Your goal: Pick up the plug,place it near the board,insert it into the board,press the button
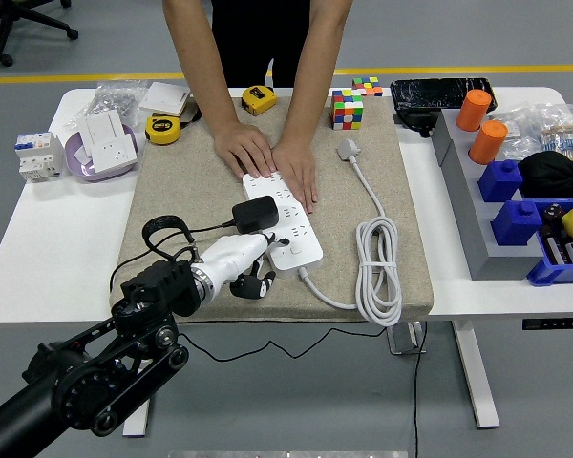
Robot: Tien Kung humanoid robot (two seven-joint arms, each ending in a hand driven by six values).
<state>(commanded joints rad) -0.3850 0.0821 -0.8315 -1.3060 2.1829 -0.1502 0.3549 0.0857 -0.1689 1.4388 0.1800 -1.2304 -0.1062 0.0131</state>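
Your left hand (251, 270), fingers curled and holding nothing, sits at the board's (285, 221) near-left edge; plug (255, 214) just beyond. Person's hands (267, 157) pin the far end. Mat (172, 200) open leftward.

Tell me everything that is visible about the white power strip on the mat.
The white power strip is a long, flat, plastic-looking bar with rows of small sockets. It lies diagonally on the beige mat. The person's hands press on its far end. A black plug sits at its left edge. A thick white cable leaves its near end. The robot's left hand touches its near part.
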